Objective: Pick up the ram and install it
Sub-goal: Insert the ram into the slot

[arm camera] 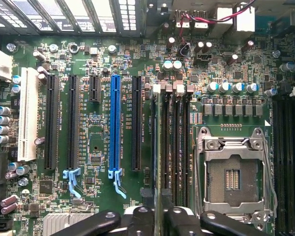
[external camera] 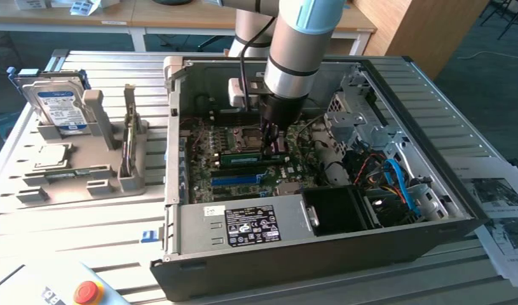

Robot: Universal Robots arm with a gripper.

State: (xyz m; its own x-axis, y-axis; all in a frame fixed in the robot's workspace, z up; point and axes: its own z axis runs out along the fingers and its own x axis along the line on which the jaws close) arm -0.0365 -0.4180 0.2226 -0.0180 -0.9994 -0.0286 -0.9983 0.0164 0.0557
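Note:
The ram is a thin green stick seen edge-on, standing in the memory slot nearest the black expansion slots, beside the CPU socket. My gripper straddles one end of it, and the black fingers press against both faces. In the exterior view the gripper reaches straight down into the open computer case, with the ram lying along the motherboard under it.
A long blue slot and black slots lie beside the memory slots. A grey fixture at the exterior view's left holds a hard drive and a thin green board on edge. Cables, drive cage and power supply crowd the case.

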